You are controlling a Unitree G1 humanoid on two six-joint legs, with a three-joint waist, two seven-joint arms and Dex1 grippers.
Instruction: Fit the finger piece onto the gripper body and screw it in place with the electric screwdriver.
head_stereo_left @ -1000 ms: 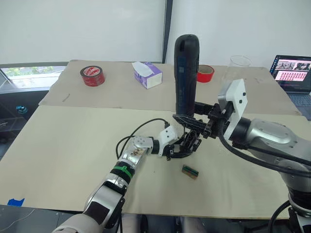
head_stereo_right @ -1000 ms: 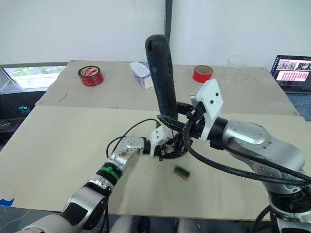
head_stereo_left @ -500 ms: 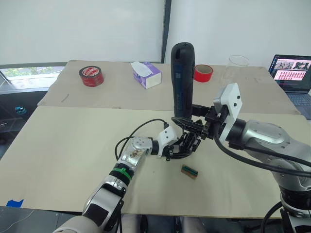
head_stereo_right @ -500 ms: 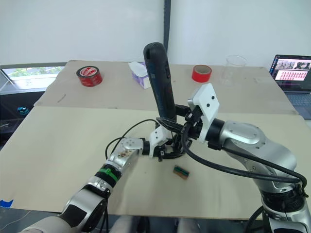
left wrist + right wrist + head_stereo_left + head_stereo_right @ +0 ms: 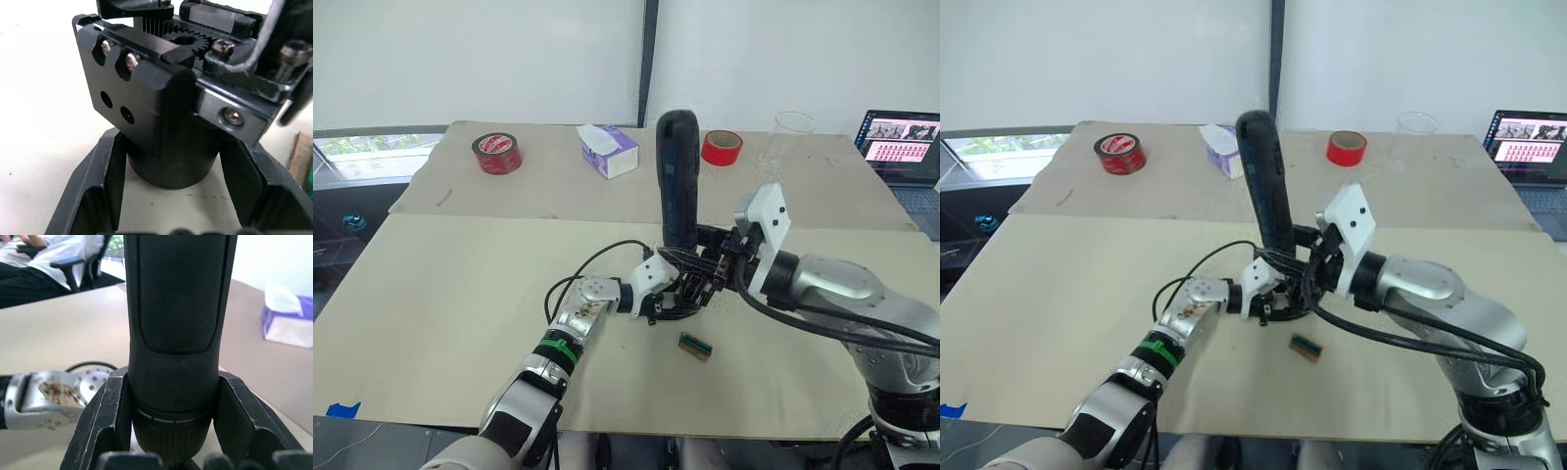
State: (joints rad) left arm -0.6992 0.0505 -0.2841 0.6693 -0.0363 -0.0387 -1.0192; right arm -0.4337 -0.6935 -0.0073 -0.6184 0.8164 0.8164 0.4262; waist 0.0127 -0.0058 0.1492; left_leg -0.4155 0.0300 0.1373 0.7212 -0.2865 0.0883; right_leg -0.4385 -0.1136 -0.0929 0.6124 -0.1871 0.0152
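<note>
From the head views, the right gripper [image 5: 697, 266] clamps the electric screwdriver [image 5: 678, 176] upright over the gripper body [image 5: 690, 291] near the middle of the table [image 5: 440, 294]. A small green-and-brown block [image 5: 696, 346] lies just beside it.

In the left wrist view, the left gripper [image 5: 171, 196] closes its fingers [image 5: 100, 181] on the gripper body's round base.

In the right wrist view, the black fingers [image 5: 105, 416] squeeze the screwdriver's barrel, with a tissue box [image 5: 288, 323] behind.
</note>
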